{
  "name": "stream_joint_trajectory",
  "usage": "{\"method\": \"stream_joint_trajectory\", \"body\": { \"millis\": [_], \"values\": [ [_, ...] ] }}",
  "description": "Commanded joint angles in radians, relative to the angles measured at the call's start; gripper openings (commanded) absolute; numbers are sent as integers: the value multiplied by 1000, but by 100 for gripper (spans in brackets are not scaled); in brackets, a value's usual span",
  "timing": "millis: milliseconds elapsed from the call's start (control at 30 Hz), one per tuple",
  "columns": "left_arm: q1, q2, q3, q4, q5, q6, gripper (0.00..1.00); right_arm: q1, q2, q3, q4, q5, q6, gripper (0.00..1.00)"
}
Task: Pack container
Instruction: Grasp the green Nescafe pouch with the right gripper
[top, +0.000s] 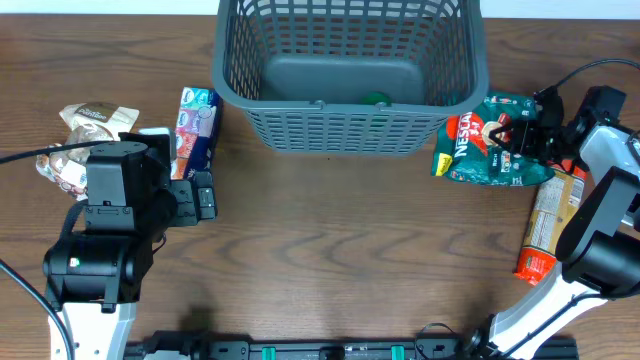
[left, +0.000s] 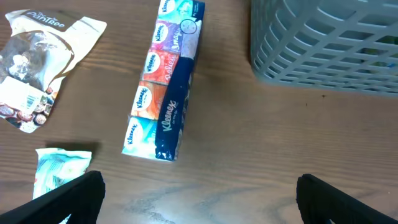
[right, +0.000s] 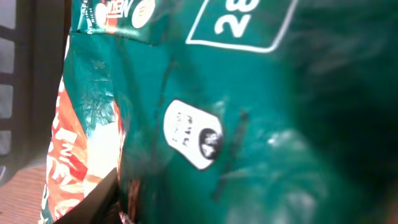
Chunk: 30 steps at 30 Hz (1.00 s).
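Observation:
The container, a large dark grey lattice basket, stands at the back centre, with a small green item on its floor. My right gripper is closing on a green and red Nescafé packet just right of the basket. The packet fills the right wrist view, pressed against my one visible finger; the gripper is mostly hidden behind it. My left gripper is open and empty over bare table, short of a Kleenex tissue multipack.
A crumpled snack bag and a small pale packet lie left of the Kleenex pack. An orange and tan packet lies by the right arm. The basket's corner shows in the left wrist view.

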<state>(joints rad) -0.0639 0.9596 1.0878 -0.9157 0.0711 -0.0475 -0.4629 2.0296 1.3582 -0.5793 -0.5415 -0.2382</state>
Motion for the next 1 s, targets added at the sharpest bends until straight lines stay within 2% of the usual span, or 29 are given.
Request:
{"method": "stream_joint_trajectory", "body": {
  "millis": [0, 67, 133, 333, 500, 700, 833, 967],
  "values": [
    [-5, 2, 14, 1, -11, 10, 99, 18, 26, -35, -20, 81, 37, 29],
    [-5, 2, 14, 1, -11, 10, 99, 18, 10, -26, -24, 81, 66, 10],
    [-5, 2, 14, 1, -11, 10, 98, 18, -16, -9, -33, 81, 89, 1],
    [-5, 2, 14, 5, -11, 10, 99, 19, -145, 118, -102, 98, 97, 1],
    [-5, 2, 14, 5, -11, 10, 99, 19, -293, 275, -166, 198, 158, 1],
    [-5, 2, 14, 4, -11, 10, 98, 19, -448, 409, -165, 313, 200, 1],
    [-5, 2, 14, 4, -11, 10, 99, 30, -532, 436, -99, 307, 193, 1],
    [-5, 2, 14, 4, -11, 10, 98, 84, -592, 436, -15, 167, 108, 1]
  ]
}}
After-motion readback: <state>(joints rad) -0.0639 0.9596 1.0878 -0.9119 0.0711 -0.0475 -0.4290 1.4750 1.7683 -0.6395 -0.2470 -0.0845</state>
